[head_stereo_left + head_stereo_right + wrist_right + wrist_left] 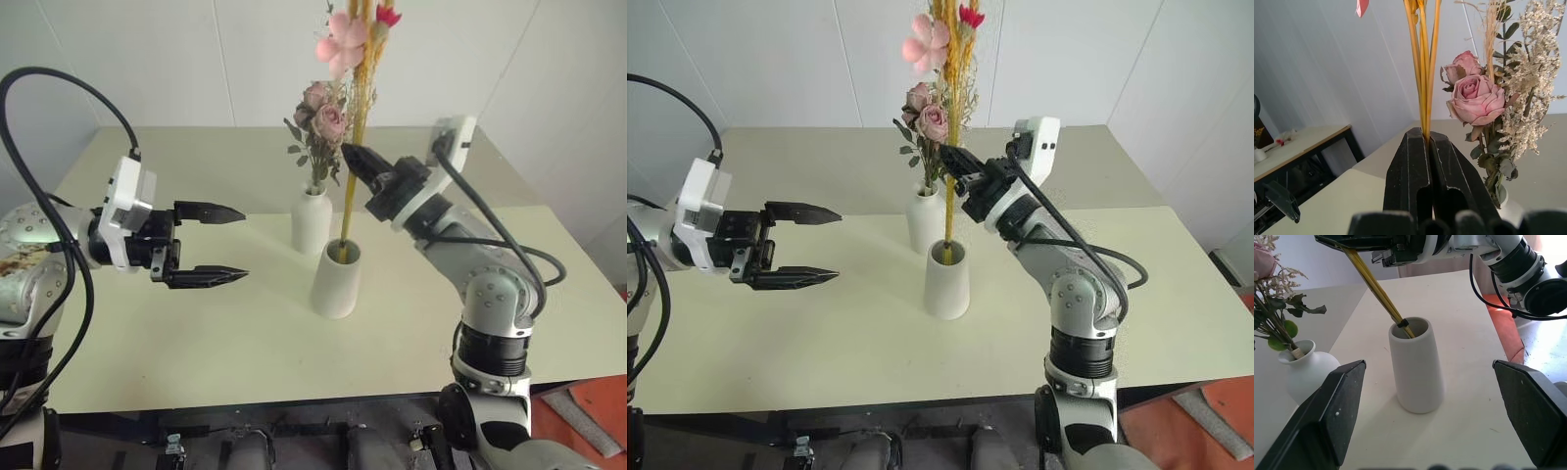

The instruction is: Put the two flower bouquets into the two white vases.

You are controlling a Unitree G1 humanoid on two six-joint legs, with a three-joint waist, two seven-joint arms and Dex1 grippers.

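Observation:
The bushy bouquet of dusty-pink roses [323, 117] stands in the bottle-shaped white vase [312, 220] at mid-table. In front of it is the wide-mouthed white vase [336, 279]. The slim bouquet of yellow-orange stalks [355, 108] with pink blossom has its stem ends inside that vase's mouth. My right gripper [347, 153] is shut on the stalks partway up, above the vase. My left gripper [238, 245] hangs open to the left of both vases, holding nothing. From the left wrist, the stalks [1378, 296] lean into the wide vase [1417, 367].
The cream table [196, 333] reaches to a white wall behind. A low pale-topped table [1298, 147] stands off to the side in the right wrist view. Orange-red flooring [598, 411] lies past the table's right front corner.

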